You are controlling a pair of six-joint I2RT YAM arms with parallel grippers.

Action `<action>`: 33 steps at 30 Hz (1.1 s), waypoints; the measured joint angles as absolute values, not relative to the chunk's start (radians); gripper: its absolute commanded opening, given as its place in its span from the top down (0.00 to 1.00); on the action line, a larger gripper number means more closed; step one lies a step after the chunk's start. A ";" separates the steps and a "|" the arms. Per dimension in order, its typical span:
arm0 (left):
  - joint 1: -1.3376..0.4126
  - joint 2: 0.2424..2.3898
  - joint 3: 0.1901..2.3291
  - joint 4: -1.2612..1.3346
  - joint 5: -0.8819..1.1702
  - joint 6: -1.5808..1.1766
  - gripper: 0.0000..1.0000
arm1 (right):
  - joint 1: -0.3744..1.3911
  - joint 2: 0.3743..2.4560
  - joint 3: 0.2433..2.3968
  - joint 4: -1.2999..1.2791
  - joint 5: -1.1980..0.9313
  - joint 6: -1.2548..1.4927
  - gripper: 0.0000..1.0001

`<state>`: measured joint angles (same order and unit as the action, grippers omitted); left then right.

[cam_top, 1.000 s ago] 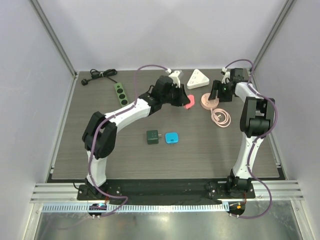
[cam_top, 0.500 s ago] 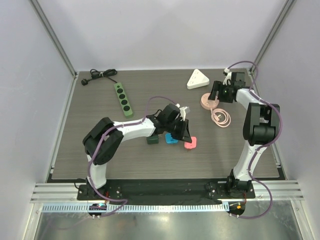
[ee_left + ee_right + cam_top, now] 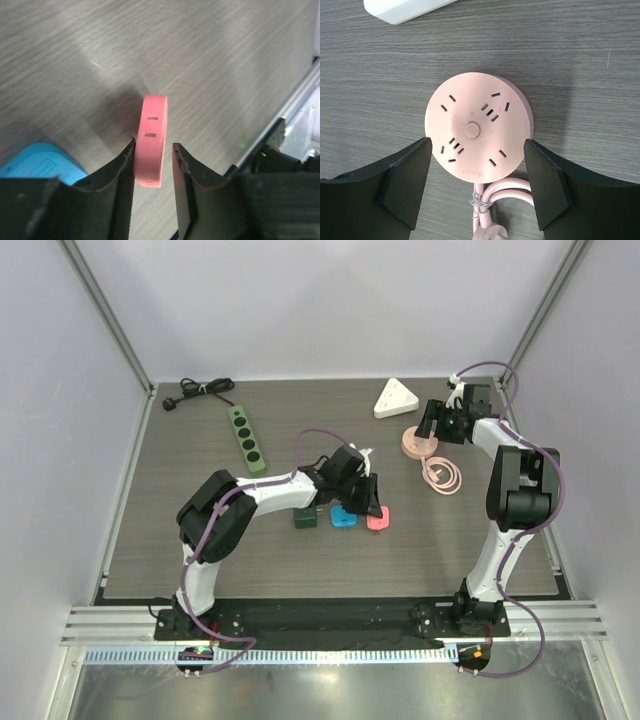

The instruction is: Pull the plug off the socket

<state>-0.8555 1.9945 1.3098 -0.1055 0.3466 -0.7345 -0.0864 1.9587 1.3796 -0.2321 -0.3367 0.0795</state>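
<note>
The round pink socket point(image 3: 477, 125) lies on the table at the back right point(image 3: 418, 442) with all its outlets free. My right gripper point(image 3: 476, 145) hovers over it, open, one finger on each side and neither touching. The pink plug point(image 3: 151, 145) rests on the table on its edge, next to the blue adapter point(image 3: 344, 516), far from the socket. My left gripper point(image 3: 153, 150) stands round the plug. Its left finger point(image 3: 122, 170) touches the plug and a narrow gap shows at the right finger. In the top view the plug point(image 3: 378, 519) is just below the left gripper point(image 3: 366, 502).
A dark green cube adapter point(image 3: 305, 516) sits left of the blue one. The socket's coiled pink cord point(image 3: 443, 474) lies in front of it. A white triangular power strip point(image 3: 396, 399) and a green power strip point(image 3: 246, 437) with a black cable lie at the back.
My left arm carried the pink plug from beside the socket to the table's middle, set it down by the blue adapter, and its jaws loosened. The right arm barely moved.
</note>
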 measured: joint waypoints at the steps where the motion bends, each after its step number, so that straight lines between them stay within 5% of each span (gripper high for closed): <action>1: -0.855 1.995 1.313 -0.112 0.334 -0.733 0.57 | -0.086 1.959 1.380 -0.232 -0.339 0.080 0.21; 8: -0.849 1.995 1.315 -0.186 0.270 -0.703 0.30 | -0.086 1.959 1.376 -0.231 -0.340 0.080 0.20; 33: -0.849 1.675 1.366 -0.334 0.120 -0.542 0.26 | -0.086 1.797 1.341 -0.261 -0.138 0.117 0.18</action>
